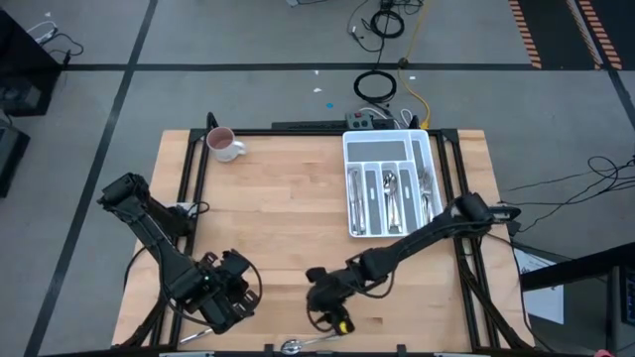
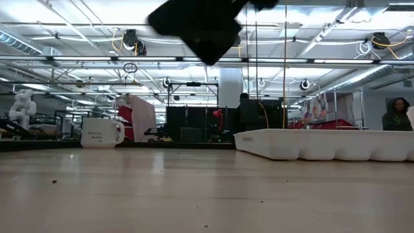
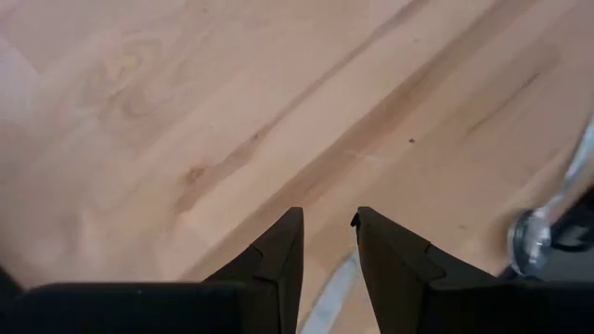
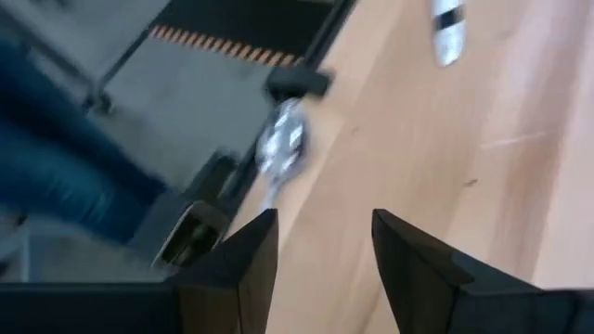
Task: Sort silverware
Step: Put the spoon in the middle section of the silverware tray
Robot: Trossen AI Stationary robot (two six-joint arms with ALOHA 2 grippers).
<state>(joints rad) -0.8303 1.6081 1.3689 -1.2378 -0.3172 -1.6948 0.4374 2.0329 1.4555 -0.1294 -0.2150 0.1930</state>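
A: What did the rt wrist cam show?
B: Right gripper (image 4: 320,243) over the wooden table (image 4: 445,167), fingers apart, nothing btwn.
A: Any silverware?
B: Spoon (image 4: 281,148) at 11 o'clock by the table edge; another piece (image 4: 447,30) at 1 o'clock.

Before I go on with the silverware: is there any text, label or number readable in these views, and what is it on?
Nothing here can be read for certain.
Mug: two short lines of dark print on its side, too small to read.
Cutlery tray: no marking visible.
Both grippers: no lettering visible.
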